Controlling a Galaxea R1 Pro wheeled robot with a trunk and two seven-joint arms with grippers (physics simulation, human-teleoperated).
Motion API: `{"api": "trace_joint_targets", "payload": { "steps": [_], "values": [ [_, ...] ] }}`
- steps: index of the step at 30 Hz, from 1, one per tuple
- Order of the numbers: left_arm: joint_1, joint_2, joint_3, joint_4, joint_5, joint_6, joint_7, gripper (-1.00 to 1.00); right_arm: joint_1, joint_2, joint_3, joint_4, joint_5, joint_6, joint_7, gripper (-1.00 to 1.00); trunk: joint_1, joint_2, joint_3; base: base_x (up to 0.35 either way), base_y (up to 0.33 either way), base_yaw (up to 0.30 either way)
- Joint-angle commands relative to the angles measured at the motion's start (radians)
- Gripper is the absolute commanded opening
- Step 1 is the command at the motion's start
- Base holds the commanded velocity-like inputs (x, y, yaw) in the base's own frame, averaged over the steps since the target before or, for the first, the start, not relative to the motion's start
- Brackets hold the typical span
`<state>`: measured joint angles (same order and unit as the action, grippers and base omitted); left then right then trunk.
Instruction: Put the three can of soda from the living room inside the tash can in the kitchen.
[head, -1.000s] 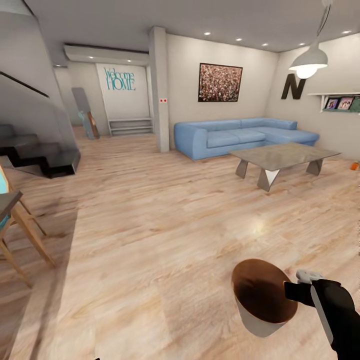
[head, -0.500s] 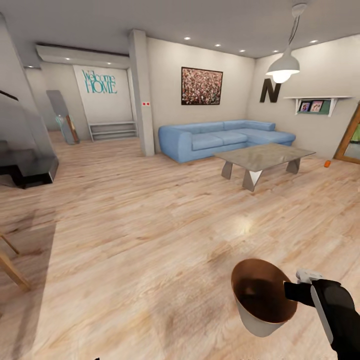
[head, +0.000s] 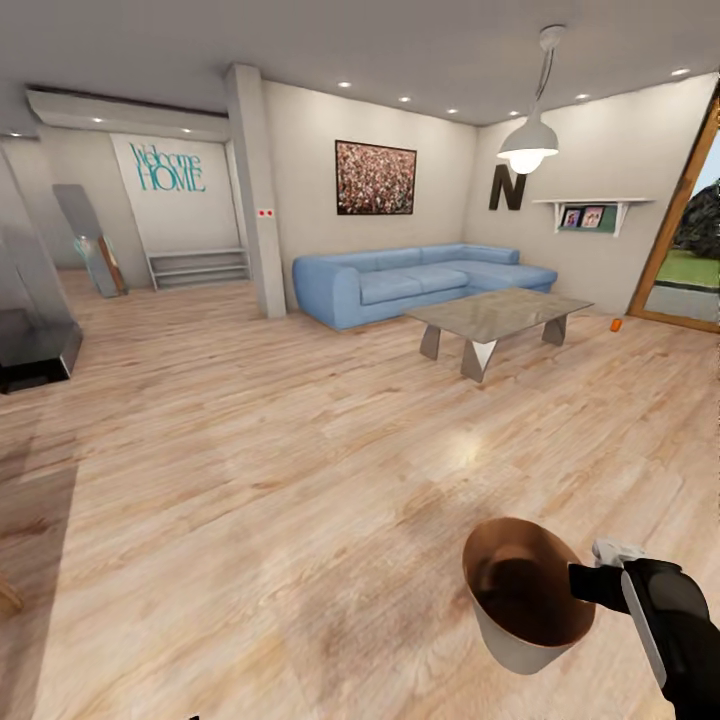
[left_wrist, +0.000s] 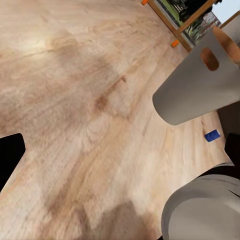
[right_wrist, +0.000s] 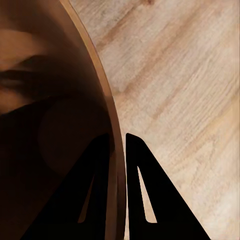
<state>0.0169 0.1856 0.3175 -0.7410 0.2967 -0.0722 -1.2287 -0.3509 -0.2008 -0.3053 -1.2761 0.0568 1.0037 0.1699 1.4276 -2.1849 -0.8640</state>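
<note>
My right gripper (head: 588, 583) is shut on the rim of the tash can (head: 520, 590), held above the wood floor with its brown inside facing up. In the right wrist view the two black fingers (right_wrist: 137, 165) pinch the rim (right_wrist: 114, 135), one inside and one outside. Two orange cans of soda (head: 616, 323) stand on the floor by the glass door. The left wrist view shows the bin's pale grey wall (left_wrist: 195, 90), a blue can (left_wrist: 212, 135) lying on the floor beyond it, and two orange cans (left_wrist: 175, 43) near the door frame. My left gripper (left_wrist: 122, 150) is open and holds nothing.
A blue corner sofa (head: 420, 280) and a low grey-topped coffee table (head: 495, 318) stand in the far middle of the living room. A pillar (head: 255, 190) rises left of the sofa, black stairs (head: 35, 345) sit at far left. Wide bare floor lies ahead.
The whole head view has swung to the right: sofa, table and stairs slid left in the picture and the glass door came into view. The bin stays in my right gripper.
</note>
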Motion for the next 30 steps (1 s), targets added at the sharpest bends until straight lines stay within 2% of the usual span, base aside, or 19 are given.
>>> {"api": "trace_joint_targets", "payload": {
  "steps": [1,8,30],
  "values": [
    [0.0,0.0,0.0,0.0,0.0,0.0,0.0,1.0,0.0,0.0,0.0,0.0,-0.019,0.001,0.006,-1.0,0.0,0.0,0.0,0.044,0.005,-0.036],
    [0.0,0.0,0.0,0.0,0.0,0.0,0.0,1.0,0.0,0.001,0.006,0.002,-0.019,0.001,0.006,-1.0,0.0,0.0,0.001,0.217,0.101,-0.148],
    [0.0,0.0,0.0,0.0,0.0,0.0,0.0,1.0,0.0,0.001,0.007,0.003,-0.02,0.001,0.006,-1.0,0.0,0.0,0.001,0.304,0.146,-0.295]
  ]
}}
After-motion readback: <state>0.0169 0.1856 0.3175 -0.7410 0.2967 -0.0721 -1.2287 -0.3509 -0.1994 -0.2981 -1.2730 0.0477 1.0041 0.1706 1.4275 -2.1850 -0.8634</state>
